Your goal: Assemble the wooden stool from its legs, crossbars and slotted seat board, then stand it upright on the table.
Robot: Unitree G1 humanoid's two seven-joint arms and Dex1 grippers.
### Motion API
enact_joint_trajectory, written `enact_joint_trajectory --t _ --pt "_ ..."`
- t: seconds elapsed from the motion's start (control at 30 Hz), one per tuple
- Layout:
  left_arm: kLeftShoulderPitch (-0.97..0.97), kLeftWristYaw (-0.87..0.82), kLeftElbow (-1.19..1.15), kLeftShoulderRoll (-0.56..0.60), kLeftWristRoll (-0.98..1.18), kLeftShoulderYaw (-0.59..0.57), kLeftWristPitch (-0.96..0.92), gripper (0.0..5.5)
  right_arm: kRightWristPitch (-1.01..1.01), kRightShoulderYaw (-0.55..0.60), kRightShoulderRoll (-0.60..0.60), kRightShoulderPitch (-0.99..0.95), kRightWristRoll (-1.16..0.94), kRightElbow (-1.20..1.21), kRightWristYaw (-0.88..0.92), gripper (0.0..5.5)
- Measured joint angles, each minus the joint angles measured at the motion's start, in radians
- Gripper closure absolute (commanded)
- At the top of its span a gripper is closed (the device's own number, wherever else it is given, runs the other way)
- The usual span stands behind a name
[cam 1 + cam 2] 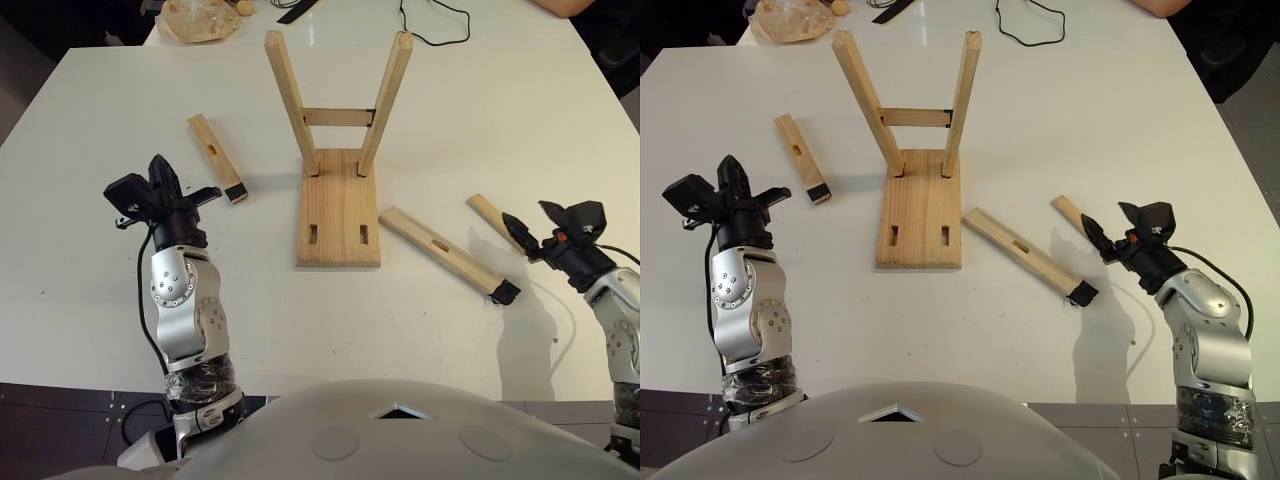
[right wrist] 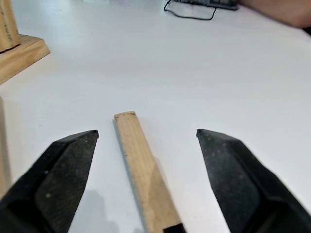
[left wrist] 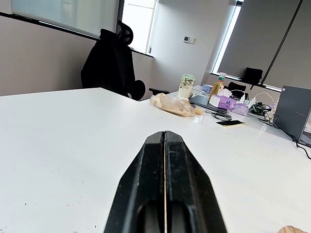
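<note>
Status: partly assembled. The seat board [image 1: 338,215] lies flat on the counter [image 1: 480,120].

- Two legs [image 1: 290,100] stand in its far slots, joined by one crossbar [image 1: 338,117].
- The near slots are empty.
- One loose leg [image 1: 216,157] lies left of the seat board and another [image 1: 440,250] lies right of it.
- Farther right, the right tool [image 2: 146,132] is released and straddles a short piece [image 2: 143,174], probably the second crossbar.
- The left tool [image 3: 164,133] is clenched and empty, left of the seat board.

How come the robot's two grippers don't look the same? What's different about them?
The left gripper is shut, its fingers pressed together, while the right gripper is wide open. The left gripper has nothing between its fingers, while the right gripper's open fingers frame a wooden stick lying on the table. Both are black, have two fingers, and sit above the white table.
</note>
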State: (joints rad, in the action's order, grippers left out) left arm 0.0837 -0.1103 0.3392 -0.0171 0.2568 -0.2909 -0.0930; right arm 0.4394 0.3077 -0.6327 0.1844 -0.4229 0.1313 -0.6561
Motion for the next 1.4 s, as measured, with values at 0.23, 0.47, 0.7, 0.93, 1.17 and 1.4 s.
enact_joint_trajectory --t 0.23,0.47,0.7,0.93,1.17,1.4 --pt "-0.006 0.001 -0.004 0.006 0.000 0.000 0.000 5.50 0.015 -0.058 -0.139 -0.079 0.023 -0.210 -0.207 1.76" --pt "-0.029 -0.004 -0.015 0.005 0.000 -0.004 0.002 5.50 -0.072 -0.102 -0.180 -0.042 0.080 -0.311 -0.281 2.15" --pt "-0.046 -0.035 0.022 0.009 0.076 -0.051 -0.091 5.50 -0.141 -0.095 -0.154 -0.026 0.110 -0.339 -0.221 3.24" --pt "-0.131 -0.136 0.072 0.050 0.222 -0.159 -0.308 5.50 -0.158 -0.070 -0.108 -0.020 0.088 -0.357 -0.193 4.20" --pt "-0.348 -0.183 0.073 0.174 0.493 -0.310 -0.427 5.50 0.113 0.151 0.200 -0.426 -0.236 -0.562 0.150 4.20" --pt "-0.620 0.039 -0.043 0.265 0.737 -0.262 -0.505 5.03 0.260 0.234 0.430 -0.883 -0.746 -0.288 0.317 4.20"
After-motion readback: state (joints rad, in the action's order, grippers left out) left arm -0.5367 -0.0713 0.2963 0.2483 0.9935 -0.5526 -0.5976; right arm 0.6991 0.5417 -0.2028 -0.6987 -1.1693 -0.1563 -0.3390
